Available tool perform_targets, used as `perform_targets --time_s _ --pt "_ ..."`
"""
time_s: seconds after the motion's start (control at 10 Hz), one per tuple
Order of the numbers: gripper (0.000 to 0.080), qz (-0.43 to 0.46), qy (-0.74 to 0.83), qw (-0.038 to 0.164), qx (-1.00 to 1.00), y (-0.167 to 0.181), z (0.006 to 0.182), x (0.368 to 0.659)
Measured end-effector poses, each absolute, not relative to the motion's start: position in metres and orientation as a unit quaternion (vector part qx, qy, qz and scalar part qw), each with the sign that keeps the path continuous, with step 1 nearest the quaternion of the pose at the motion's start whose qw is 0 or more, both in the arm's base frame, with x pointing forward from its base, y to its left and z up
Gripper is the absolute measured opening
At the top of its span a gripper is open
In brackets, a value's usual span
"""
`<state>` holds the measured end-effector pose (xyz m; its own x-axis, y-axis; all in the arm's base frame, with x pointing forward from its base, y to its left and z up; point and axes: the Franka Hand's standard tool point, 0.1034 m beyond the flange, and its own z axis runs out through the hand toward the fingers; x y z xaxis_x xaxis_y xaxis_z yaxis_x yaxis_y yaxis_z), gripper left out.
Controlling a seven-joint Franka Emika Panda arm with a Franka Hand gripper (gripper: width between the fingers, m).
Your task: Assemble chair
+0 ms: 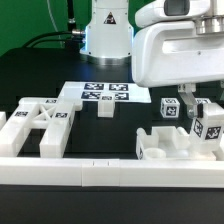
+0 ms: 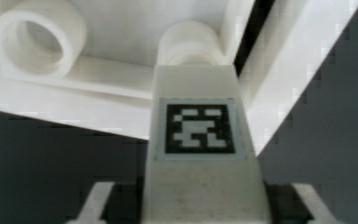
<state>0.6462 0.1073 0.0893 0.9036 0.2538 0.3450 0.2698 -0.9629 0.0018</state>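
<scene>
Black table [image 1: 40, 80], green backdrop [image 1: 20, 20], white rail [image 1: 110, 175] along the front. Chunky white post [image 2: 201, 130] (tags on its sides) clamped in narrowly parted gripper [image 2: 197, 208], far end by holed slab [image 2: 51, 45], exterior view's right.

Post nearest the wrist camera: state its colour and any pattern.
The post is white with black-and-white square tags; wrist view shows it best.
</scene>
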Motion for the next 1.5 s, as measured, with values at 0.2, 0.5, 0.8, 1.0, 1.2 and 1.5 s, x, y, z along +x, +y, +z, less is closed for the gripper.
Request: perform_targets --time_s 0.2,0.5,0.8,1.0,1.2,1.5 --pt "0.0292 -0.174 -0.134 0.023 -0.975 0.107 0.089 0.646" --pt "0.0618 -0.174 -0.134 0.023 -0.975 0.106 0.090 0.647" --pt "0.0648 -0.168 -0.134 0.022 -0.976 0.101 0.097 0.649" --pt "0.0649 -0.153 -0.139 0.022 -0.978 0.096 0.115 0.656" --pt "0.0649 -0.144 -0.139 0.023 -0.980 0.097 0.117 0.657" --pt "0.0649 -0.094 -0.141 0.027 -0.985 0.100 0.113 0.649"
